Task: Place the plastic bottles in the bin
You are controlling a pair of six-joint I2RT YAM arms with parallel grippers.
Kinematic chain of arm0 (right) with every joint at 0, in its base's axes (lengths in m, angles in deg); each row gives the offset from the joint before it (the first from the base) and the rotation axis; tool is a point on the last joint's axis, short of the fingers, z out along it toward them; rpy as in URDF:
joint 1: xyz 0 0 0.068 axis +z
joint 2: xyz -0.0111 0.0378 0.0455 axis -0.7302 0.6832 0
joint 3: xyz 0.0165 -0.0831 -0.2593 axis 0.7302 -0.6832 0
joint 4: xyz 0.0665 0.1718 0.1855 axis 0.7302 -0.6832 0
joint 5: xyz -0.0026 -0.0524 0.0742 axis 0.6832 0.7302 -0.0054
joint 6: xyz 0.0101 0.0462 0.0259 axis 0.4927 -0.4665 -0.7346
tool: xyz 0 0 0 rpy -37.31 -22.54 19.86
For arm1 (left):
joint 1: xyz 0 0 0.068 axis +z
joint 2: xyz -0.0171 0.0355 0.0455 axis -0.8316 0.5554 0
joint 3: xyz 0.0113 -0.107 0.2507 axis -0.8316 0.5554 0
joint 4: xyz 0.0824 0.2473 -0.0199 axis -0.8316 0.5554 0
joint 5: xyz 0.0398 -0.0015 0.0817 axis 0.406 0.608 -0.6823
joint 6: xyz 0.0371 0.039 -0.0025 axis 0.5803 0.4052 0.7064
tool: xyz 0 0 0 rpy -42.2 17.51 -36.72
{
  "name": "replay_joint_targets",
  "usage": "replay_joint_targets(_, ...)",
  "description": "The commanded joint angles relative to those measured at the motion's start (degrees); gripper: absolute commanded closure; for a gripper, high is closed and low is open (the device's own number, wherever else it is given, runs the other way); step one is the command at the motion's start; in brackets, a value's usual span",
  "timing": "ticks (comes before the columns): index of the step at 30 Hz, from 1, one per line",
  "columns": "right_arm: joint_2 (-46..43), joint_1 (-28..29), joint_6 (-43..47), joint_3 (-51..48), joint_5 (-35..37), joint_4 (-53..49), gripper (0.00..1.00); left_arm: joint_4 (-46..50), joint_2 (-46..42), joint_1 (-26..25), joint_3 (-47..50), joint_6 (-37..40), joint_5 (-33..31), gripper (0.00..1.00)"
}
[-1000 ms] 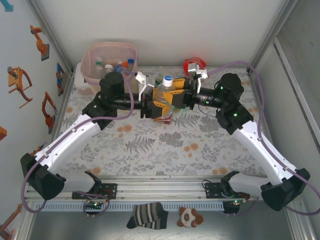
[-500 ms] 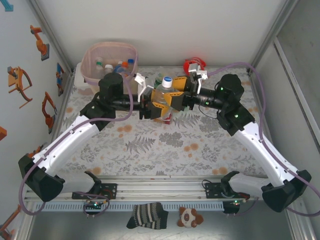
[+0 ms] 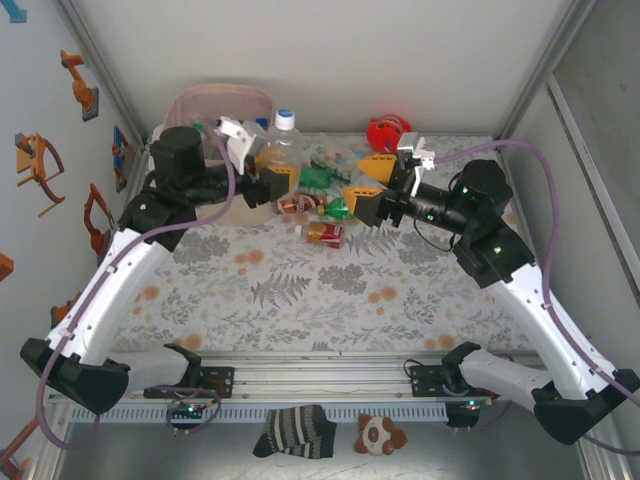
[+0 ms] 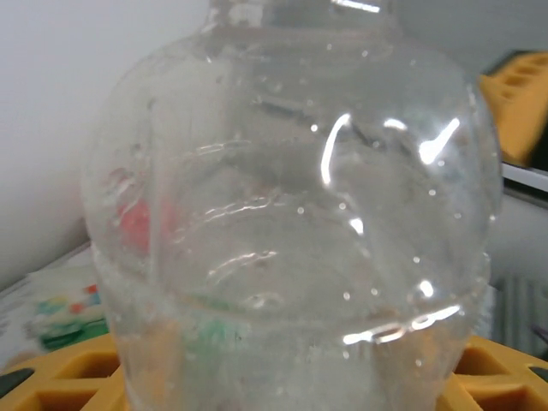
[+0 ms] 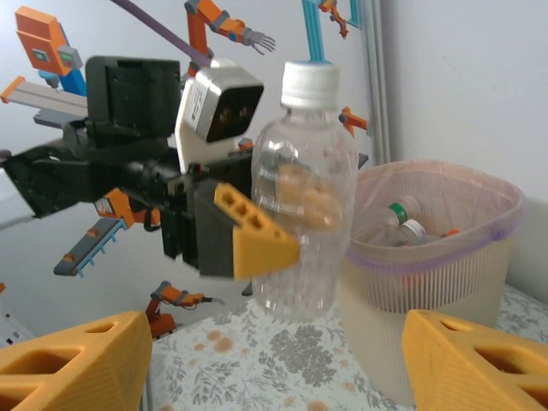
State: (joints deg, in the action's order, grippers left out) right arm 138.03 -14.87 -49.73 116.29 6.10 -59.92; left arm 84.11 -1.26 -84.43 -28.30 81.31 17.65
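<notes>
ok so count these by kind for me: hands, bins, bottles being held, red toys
hands: 2 (left hand, right hand)
bin: 1
held bottle: 1, in the left hand
red toy: 1
total: 5

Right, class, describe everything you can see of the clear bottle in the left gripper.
The clear bottle is thin, ribbed, see-through plastic with a pale screw cap, seemingly empty but for small droplets inside. It stands upright in the air, clamped around its lower body by the left gripper, beside the pink bin.
</notes>
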Motion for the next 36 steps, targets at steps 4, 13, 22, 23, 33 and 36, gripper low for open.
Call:
replay_joint_targets(4,-0.4,0.3,1.2,2.0,1.4,-1.0,0.25,9.2,5.4,8.4,-9.6,-3.0,-8.4,0.46)
replay_joint_targets(13,-0.8,0.3,1.3,2.0,2.0,-2.0,0.25,14.7,16.4,17.7,-20.8,-4.6,-14.6,0.46)
replay_joint_targets(22,-1.9,0.3,1.6,1.8,2.9,-3.6,0.25,25.5,32.2,20.3,-34.6,-1.0,-16.2,0.46)
replay_joint_targets(23,-2.0,0.3,1.5,1.7,3.0,-3.7,0.25,27.2,34.1,20.3,-36.5,-0.6,-16.3,0.46)
replay_joint_targets(33,-2.4,0.4,1.4,1.1,3.6,-4.1,0.26,43.3,48.1,20.3,-51.6,2.2,-21.0,0.46)
replay_joint_targets(36,-2.5,0.4,1.2,0.7,3.7,-3.9,0.26,48.3,50.6,20.3,-54.2,3.2,-23.0,0.46)
